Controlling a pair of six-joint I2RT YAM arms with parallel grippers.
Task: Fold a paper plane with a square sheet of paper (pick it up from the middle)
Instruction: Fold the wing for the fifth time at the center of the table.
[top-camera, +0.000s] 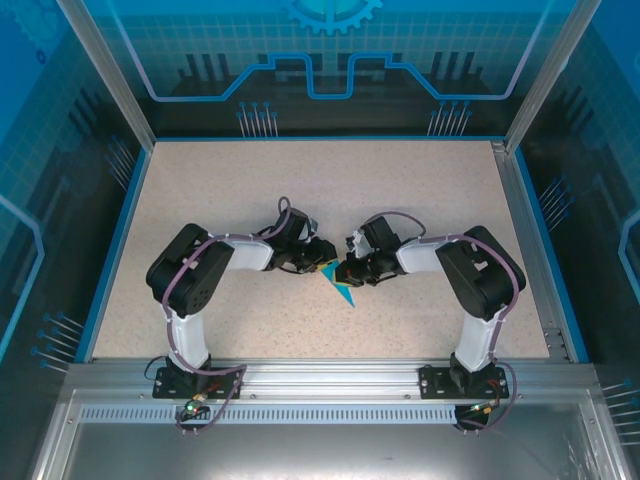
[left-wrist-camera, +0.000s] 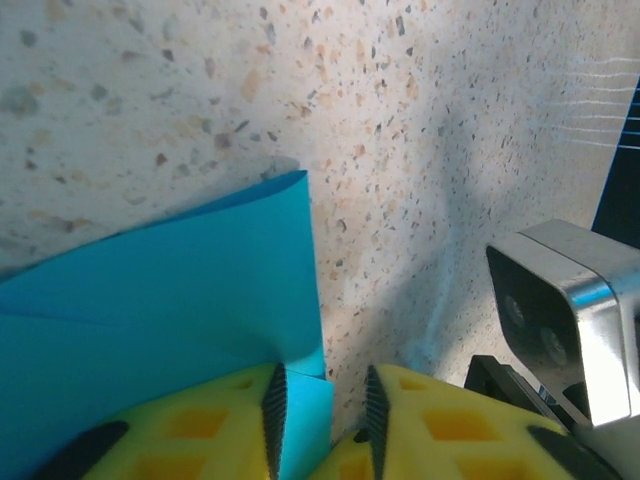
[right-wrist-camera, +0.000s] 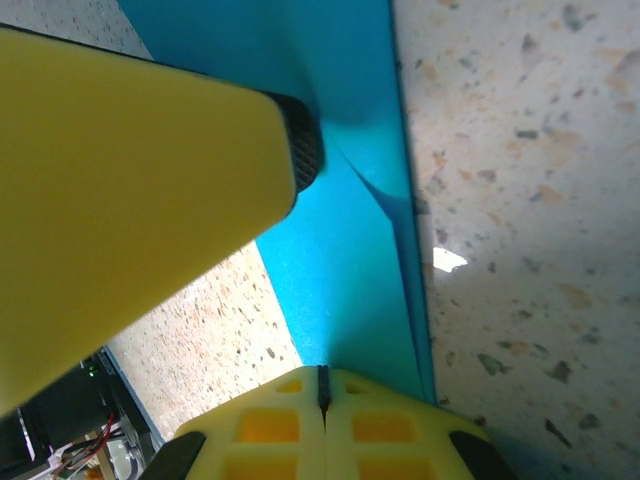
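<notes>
The paper plane (left-wrist-camera: 160, 320) reads as thin matt paper, smooth, with crisp creases. Under it the table (top-camera: 300, 180) looks like slightly glossy, speckled, stone-effect laminate, smooth. The left gripper (left-wrist-camera: 323, 388) shows matt yellow plastic fingers (left-wrist-camera: 200, 430) edged with black ribbed pads (left-wrist-camera: 274, 400), and the right gripper (right-wrist-camera: 322, 378) is the same yellow plastic. Beside it the camera housing (left-wrist-camera: 590, 290) gleams as brushed metal with a glossy dark face. The frame rails (top-camera: 300, 372) look like bare satin aluminium.

Rear overhead, close wrists sharing paper (left-wrist-camera: 160, 300)
</notes>
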